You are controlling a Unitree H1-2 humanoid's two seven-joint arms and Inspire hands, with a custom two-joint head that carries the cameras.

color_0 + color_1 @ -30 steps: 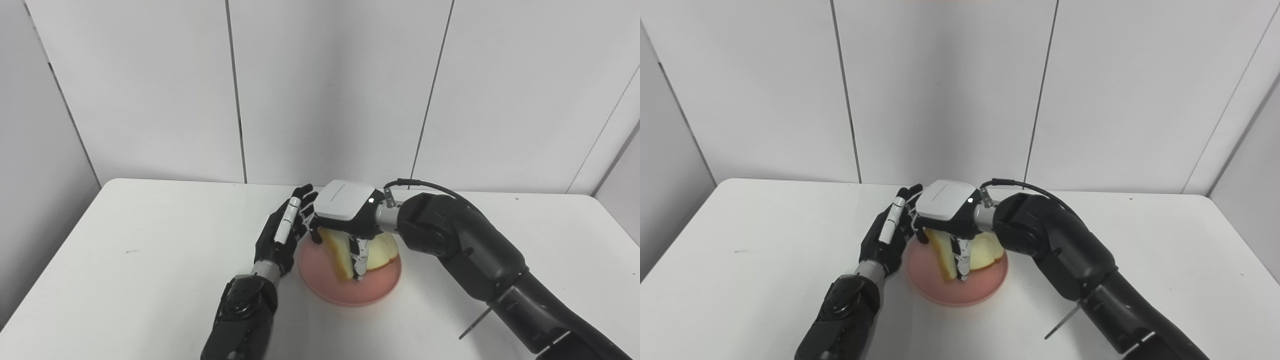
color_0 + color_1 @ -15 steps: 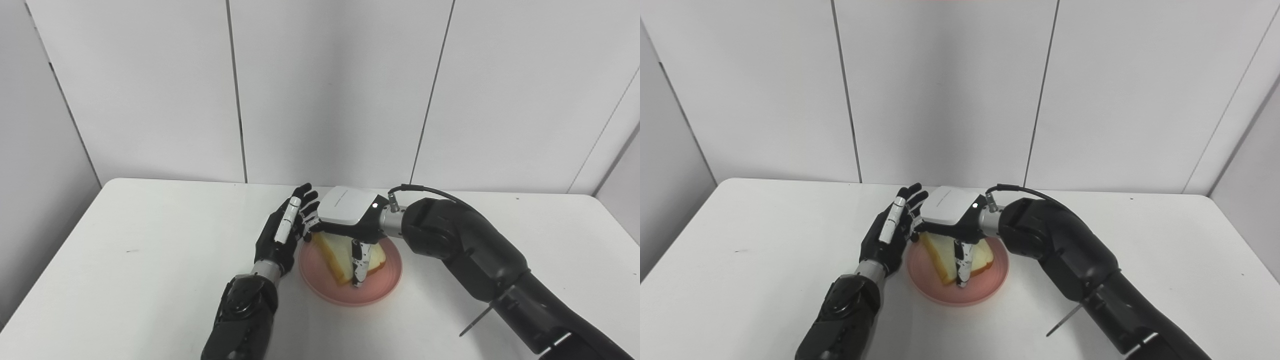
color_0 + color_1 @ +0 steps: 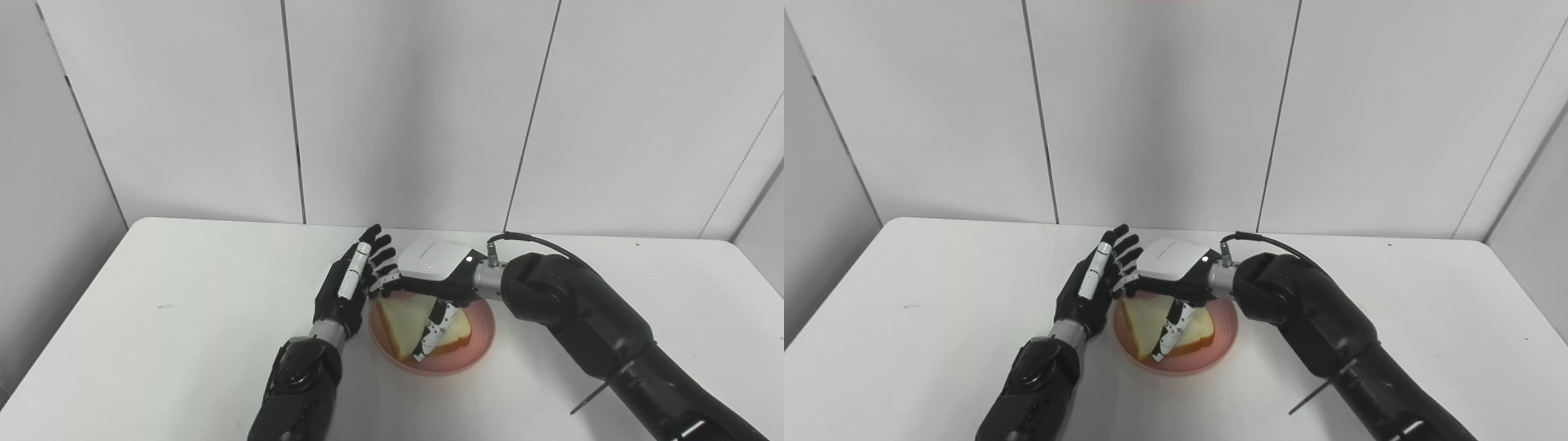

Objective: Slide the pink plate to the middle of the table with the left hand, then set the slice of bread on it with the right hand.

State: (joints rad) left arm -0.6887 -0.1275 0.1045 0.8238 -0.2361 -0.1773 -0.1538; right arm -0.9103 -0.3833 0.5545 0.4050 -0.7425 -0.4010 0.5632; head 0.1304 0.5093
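Now bread (image 3: 404, 318) lies on the pink plate (image 3: 478, 343); right hand (image 3: 429, 275) loosened, left hand (image 3: 349, 288) spread wide.

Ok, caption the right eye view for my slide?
Right hand lays the bread slice flat on the pink plate; open left hand waits beside it.

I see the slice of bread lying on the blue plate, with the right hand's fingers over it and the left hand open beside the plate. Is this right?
Not quite: the plate is pink, not blue, as the left eye view shows. The rest holds: the slice of bread lies on it, the right hand has its fingers over it, and the left hand is open beside the plate.
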